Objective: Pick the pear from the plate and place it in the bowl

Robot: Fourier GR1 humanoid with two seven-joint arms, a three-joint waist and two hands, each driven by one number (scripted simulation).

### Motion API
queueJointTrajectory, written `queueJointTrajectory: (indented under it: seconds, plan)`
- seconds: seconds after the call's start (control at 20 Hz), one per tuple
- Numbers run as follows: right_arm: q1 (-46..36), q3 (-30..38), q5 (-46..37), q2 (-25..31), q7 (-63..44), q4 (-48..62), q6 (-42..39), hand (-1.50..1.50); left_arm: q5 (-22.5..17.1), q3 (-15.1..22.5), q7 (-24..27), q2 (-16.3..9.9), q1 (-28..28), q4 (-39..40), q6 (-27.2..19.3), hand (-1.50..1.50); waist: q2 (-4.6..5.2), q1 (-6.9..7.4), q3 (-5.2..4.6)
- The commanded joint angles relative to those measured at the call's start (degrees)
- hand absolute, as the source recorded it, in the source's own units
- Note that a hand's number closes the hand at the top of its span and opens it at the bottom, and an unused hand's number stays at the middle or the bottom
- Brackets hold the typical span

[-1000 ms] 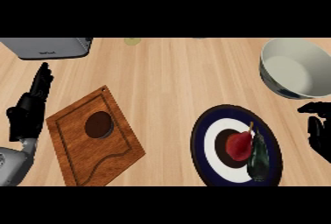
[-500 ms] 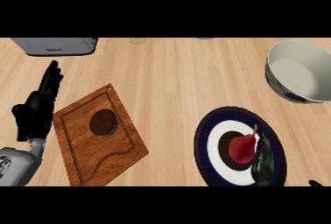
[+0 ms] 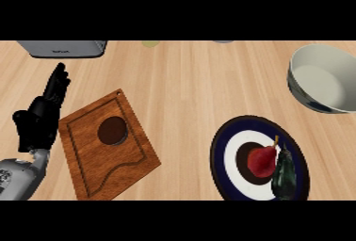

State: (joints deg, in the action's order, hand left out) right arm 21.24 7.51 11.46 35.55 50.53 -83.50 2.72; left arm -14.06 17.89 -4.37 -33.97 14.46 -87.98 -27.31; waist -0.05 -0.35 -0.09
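Only the head view was given, looking steeply down on a light wooden counter (image 3: 188, 89).

Low in the right part of the frame lay a round plate (image 3: 226, 155) with a dark blue rim, a white ring and a dark centre. The red pear (image 3: 262, 160) lay on its side on that centre, its thin stem pointing toward the top of the frame. Just to its right, touching or nearly touching it, a dark green, elongated vegetable (image 3: 284, 172) lay on the same plate, reaching toward the plate's lower right rim.

At the upper right, cut by the frame's edge, stood the pale bowl (image 3: 306, 89) with a white inside, well apart from the plate and with nothing in it.

In the lower left part of the frame a brown wooden cutting board (image 3: 90, 160) lay tilted, with a groove along its border and a dark round hollow near its middle.

At the far left, beside the board, the left hand (image 3: 38, 120) showed above its grey forearm, fingers straight and relaxed, pointing toward the top of the frame, holding nothing. The right hand did not show at all.

Along the top edge, at the upper left, part of a grey appliance (image 3: 62, 47) was visible.
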Motion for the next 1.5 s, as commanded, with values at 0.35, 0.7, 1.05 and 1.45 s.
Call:
queueJointTrajectory:
  seconds: [0.35, 0.7, 1.05, 1.45]
  plan:
    - [2.8, -10.1, -17.1, 4.5, -27.5, -23.2, 6.0, -1.5, 4.2, 0.6, -3.0, 2.9, -0.6, -2.7, -1.1, 0.0, -0.06, 0.27, 0.0]
    - [-5.0, -16.7, -26.6, 3.1, -41.7, -24.4, 2.5, -1.5, 4.6, -3.0, -2.0, 2.8, -1.3, -1.9, 3.2, 0.0, 0.03, 0.6, 0.05]
    - [-10.7, -19.3, -33.2, -0.1, -48.1, -14.6, -1.2, -1.5, 5.9, -5.6, -4.4, 4.1, -0.4, -2.5, 5.0, 0.0, 0.06, 0.45, 0.09]
    - [-18.4, -17.0, -37.0, -7.1, -47.7, -6.5, -4.0, -1.5, 11.4, -8.1, -5.7, 8.5, -2.4, -4.4, 7.5, 0.0, 0.04, 0.49, 0.1]
